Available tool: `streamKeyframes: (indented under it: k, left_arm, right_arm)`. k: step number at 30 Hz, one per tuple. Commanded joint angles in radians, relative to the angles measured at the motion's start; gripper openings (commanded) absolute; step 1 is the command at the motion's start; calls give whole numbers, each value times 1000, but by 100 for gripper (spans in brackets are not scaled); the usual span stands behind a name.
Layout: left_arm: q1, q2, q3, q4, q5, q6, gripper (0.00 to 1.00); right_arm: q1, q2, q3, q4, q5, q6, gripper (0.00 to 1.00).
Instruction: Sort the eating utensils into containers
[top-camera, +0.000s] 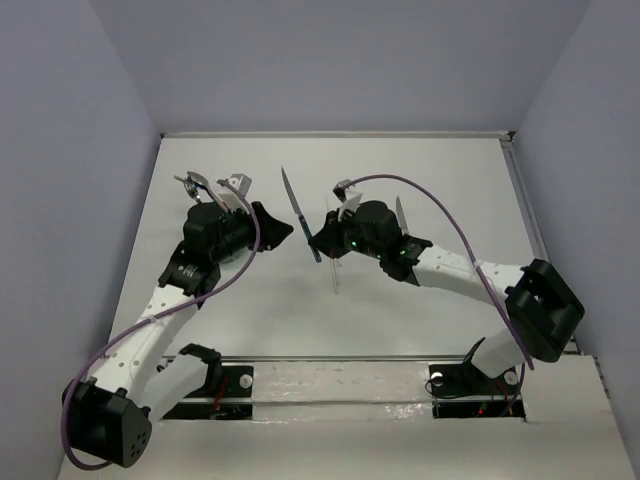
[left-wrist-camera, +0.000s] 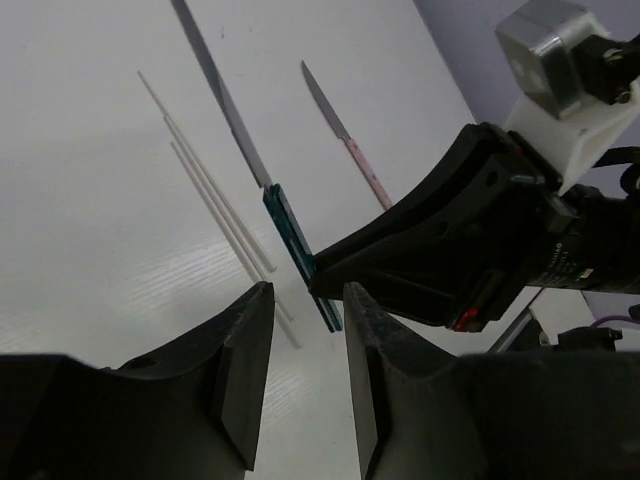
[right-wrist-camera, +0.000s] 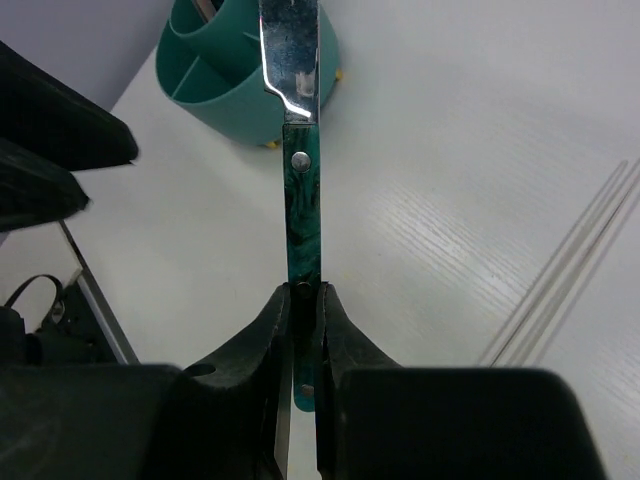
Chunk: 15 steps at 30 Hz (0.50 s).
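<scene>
Pointing its blade toward the teal cup (right-wrist-camera: 215, 95), the green-handled knife (right-wrist-camera: 302, 215) is pinched (by its handle end) in the right gripper (right-wrist-camera: 302, 297). The left gripper (left-wrist-camera: 305, 300), near the cup, stands spread. Pale sticks (left-wrist-camera: 215, 190) lie on the surface (right-wrist-camera: 450, 150), well apart from the cup.

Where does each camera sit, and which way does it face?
Top: fixed above and behind, looking down on the table; both arms show.
Right wrist: on the right arm, past the right hand, shut on the green-handled knife, toward the teal cup.
Left wrist: on the left arm, past the open left hand toward that knife.
All share the knife.
</scene>
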Motion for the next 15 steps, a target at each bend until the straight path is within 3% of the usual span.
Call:
streamKeyframes:
  k: [1,15]
  left_arm:
    - [18,46,19,25,48,-12,32]
    - [36,85,7,76,77,-51,32]
  right_arm:
    - [21,-9,65,137,-9,-10,0]
    - [81,43,119,145,-56,-14,0]
